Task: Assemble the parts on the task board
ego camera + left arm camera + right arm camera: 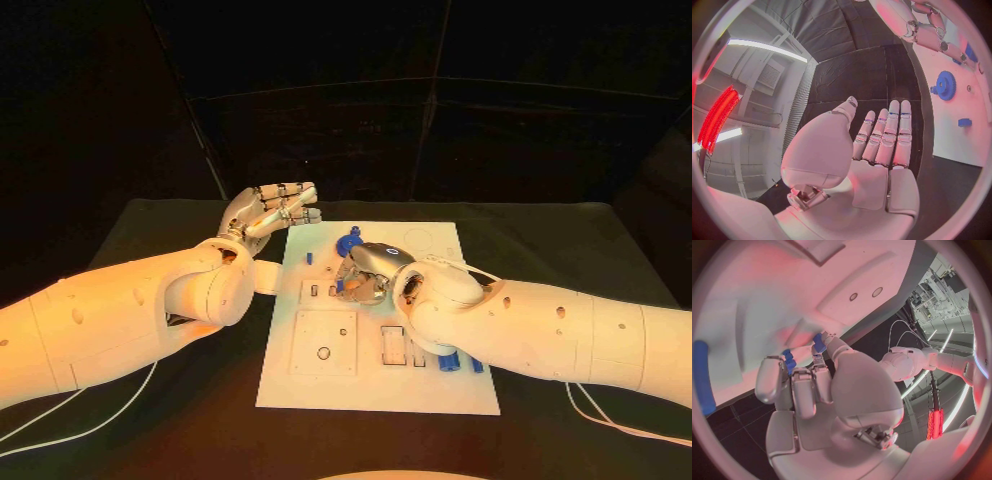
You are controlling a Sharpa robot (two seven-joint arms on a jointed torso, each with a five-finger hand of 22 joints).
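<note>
Task board [378, 390]: white plate lying flat at mid-table on the black table [159, 230], long side running away from the robot. Recesses and slots visible in its near half, incl. a square recess w/ an oval hole near the left edge.

Left hand [271, 212]: raised just off the board's far-left corner, over the table, not touching the board. Left wrist view shows the palm [873, 165] flat, fingers straight and side by side, nothing in it. Released.

Right hand [378, 272]: down over the board's middle, fingers curled toward the surface. Right wrist view shows a small blue part [789, 360] pinched at the fingertips [820, 347], close against the white board [767, 300]. Grasping that part. Whether the part already touches the board: cannot tell.

Other parts:
- Blue gear [349, 241] near the board's far end, just beyond the right hand; also seen in left wrist view [945, 85] lying on the board.
- Small blue piece [964, 122] on the board, near the gear, apart from it.
- Blue pieces [459, 362] at the board's right edge, near half, partly hidden under the right forearm.
- Long blue piece [703, 375] in right wrist view, lying on the board, well apart from the pinched part.

Cables [87, 420] trail on the table by both forearms.
</note>
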